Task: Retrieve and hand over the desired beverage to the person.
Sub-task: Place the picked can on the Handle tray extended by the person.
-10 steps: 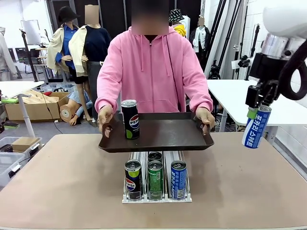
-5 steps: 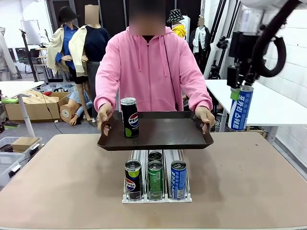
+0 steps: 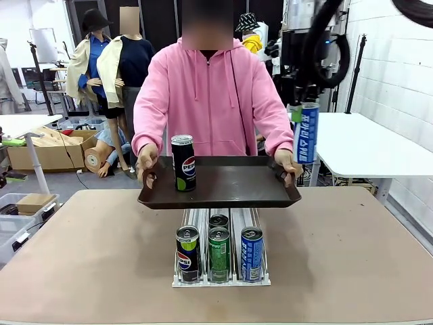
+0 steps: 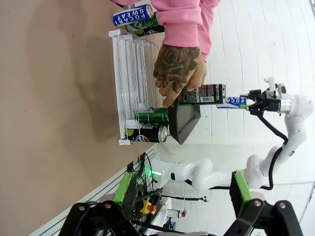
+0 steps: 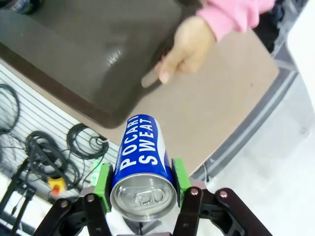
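From the front, the person [image 3: 210, 101] in pink holds a dark tray [image 3: 223, 183] bearing a black Pepsi can [image 3: 183, 162] above the bench [image 3: 81, 257]. The right hand [image 3: 302, 108] hangs a tall blue-and-white Pocari Sweat can [image 3: 306, 133] just off the tray's right end.

The left wrist view shows the left hand [image 4: 182, 216] spread wide, holding nothing.

The right wrist view shows green pads [image 5: 103, 180] clamping the Pocari Sweat can [image 5: 140, 162] just below its silver top.
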Available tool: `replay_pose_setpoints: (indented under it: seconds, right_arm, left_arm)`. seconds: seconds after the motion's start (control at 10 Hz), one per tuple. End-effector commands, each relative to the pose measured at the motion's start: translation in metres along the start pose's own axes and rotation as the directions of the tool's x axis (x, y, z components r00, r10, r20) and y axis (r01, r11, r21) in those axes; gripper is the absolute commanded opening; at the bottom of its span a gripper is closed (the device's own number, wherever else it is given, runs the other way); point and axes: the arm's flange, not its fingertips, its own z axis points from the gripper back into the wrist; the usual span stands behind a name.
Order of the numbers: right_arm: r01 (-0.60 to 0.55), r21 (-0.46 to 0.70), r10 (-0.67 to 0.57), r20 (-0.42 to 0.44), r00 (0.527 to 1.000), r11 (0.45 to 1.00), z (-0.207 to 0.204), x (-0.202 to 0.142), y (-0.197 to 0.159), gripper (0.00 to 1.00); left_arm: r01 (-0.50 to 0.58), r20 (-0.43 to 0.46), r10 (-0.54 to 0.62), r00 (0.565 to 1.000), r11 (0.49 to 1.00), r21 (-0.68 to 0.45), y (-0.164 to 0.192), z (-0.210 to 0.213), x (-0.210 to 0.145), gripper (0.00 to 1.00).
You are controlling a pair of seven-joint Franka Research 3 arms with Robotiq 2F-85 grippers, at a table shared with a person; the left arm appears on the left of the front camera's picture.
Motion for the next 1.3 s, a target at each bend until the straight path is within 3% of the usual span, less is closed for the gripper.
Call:
replay_pose_setpoints:
  seconds: [0.0, 0.4, 1.2]
  right_arm:
    - [-0.071, -0.004, 0.071, -0.004, 0.997, 0.997, 0.015, 0.037, -0.008, 0.0]
    - [-0.114, 0.034, 0.111, 0.093, 0.989, 0.993, -0.018, 0.073, -0.006, 0.0]
    - [-0.189, 0.059, 0.174, 0.199, 0.964, 0.98, -0.06, 0.089, -0.003, 0.0]
  left_arm:
    - [0.004, 0.004, -0.004, 1.0, 1.0, 0.0, -0.002, 0.002, -0.001, 1.0]
    - [0.004, 0.004, -0.004, 1.0, 1.0, 0.0, -0.002, 0.002, -0.001, 1.0]
    - [0.004, 0.004, -0.004, 1.0, 1.0, 0.0, -0.002, 0.002, -0.001, 1.0]
